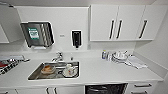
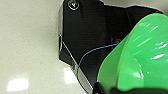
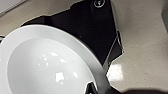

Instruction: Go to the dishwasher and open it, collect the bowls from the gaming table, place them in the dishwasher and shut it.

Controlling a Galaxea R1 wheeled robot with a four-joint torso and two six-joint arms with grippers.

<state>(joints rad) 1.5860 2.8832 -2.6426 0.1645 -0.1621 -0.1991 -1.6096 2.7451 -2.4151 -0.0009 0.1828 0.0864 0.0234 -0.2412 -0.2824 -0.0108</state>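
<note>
Green bowl [image 2: 140,57] is looming closest, carried in the left gripper; whether its fingers are clamped on the rim I cannot tell. Light, stiff and slick, it is probably best pinched at the rim. Further right, a white bowl [image 3: 47,65] is riding with the right gripper, grip equally unclear. Head view is adding the sink [image 1: 35,75] and the dishwasher [image 1: 105,89], standing open below the counter.
</note>
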